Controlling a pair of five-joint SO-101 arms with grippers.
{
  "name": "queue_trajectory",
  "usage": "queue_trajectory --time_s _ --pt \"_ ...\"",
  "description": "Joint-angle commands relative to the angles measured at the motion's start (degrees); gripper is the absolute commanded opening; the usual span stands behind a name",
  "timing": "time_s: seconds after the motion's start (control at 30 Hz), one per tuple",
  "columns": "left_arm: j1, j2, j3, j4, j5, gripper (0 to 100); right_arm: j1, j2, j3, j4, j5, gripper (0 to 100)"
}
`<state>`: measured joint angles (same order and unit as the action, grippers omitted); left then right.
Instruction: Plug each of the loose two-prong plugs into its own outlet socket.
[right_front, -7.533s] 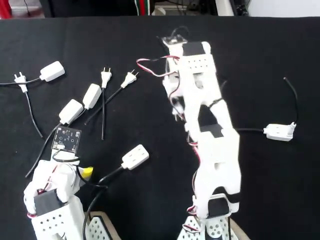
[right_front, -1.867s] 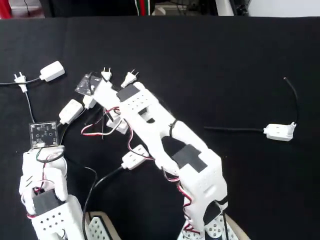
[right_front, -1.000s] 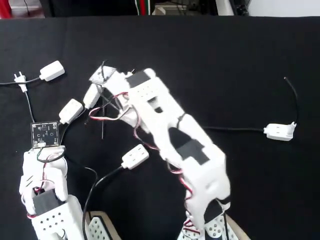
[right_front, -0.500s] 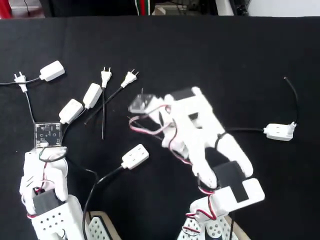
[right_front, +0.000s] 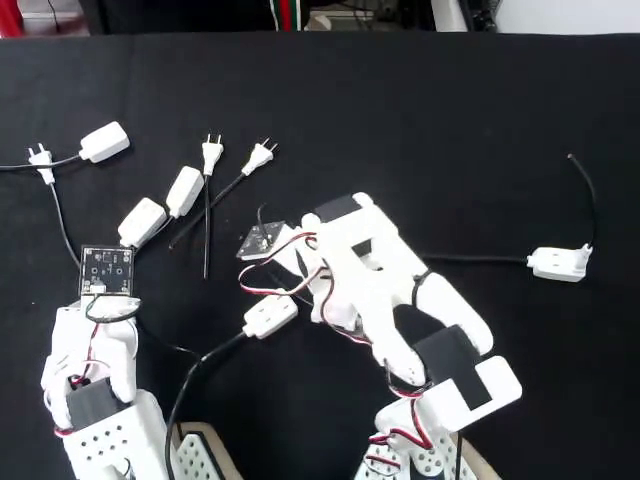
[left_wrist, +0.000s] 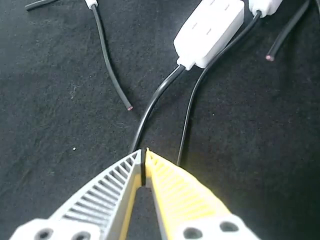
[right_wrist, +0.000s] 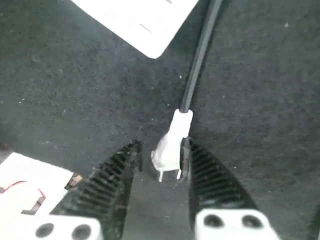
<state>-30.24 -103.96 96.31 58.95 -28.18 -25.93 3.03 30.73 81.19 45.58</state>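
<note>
In the right wrist view a white two-prong plug (right_wrist: 169, 150) sits between the black fingers of my right gripper (right_wrist: 160, 147), which is part open around it just above the cloth. Its cable (right_wrist: 199, 55) runs past a white socket (right_wrist: 142, 20). From above, the right arm (right_front: 360, 270) is folded over the socket (right_front: 271, 312) at mid-table. Two loose plugs (right_front: 211, 150) (right_front: 260, 155) lie far left, a third (right_front: 40, 157) at the left edge. My left gripper (left_wrist: 145, 152) is shut, its tips over a black cable (left_wrist: 157, 97) from a socket (left_wrist: 210, 30).
Further white sockets lie at the left (right_front: 104, 142) (right_front: 184, 190) (right_front: 141, 222), and one at the right (right_front: 557, 263) with a plug in it. Black cables cross the black cloth between them. Free room is across the far middle and right.
My right arm drew back from the loose plugs at the far left and folded down over the middle socket. The left arm's wrist slid slightly to the left.
</note>
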Motion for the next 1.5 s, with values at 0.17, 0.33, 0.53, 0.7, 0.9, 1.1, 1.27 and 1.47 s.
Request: queue_trajectory --time_s 0.17,0.33,0.53,0.7,0.9,1.1,1.27,1.47 --pt "0.4 -0.1 1.1 0.4 -0.4 3 -0.6 -0.5 -1.6 -1.9 -0.6 16.5" --pt "0.4 -0.1 1.1 0.4 -0.4 3 -0.7 8.0 -2.2 -1.8 -0.6 16.6" --pt "0.4 -0.1 1.1 0.4 -0.4 3 -0.4 17.9 -5.5 1.8 -0.2 8.3" --pt "0.4 -0.1 1.1 0.4 -0.4 3 2.8 19.0 -10.2 4.0 0.8 1.8" --pt "0.4 0.0 1.1 0.4 -0.5 3 3.5 19.0 -14.1 14.9 1.1 1.2" --pt "0.4 0.1 1.1 0.4 -0.5 3 3.3 19.6 -11.7 15.2 3.8 5.6" --pt "0.4 0.1 1.1 0.4 -0.5 3 3.2 19.6 -7.1 10.9 4.3 14.3" --pt "0.4 0.1 1.1 0.4 -0.5 3 3.2 19.4 -6.0 9.1 1.2 1.9"
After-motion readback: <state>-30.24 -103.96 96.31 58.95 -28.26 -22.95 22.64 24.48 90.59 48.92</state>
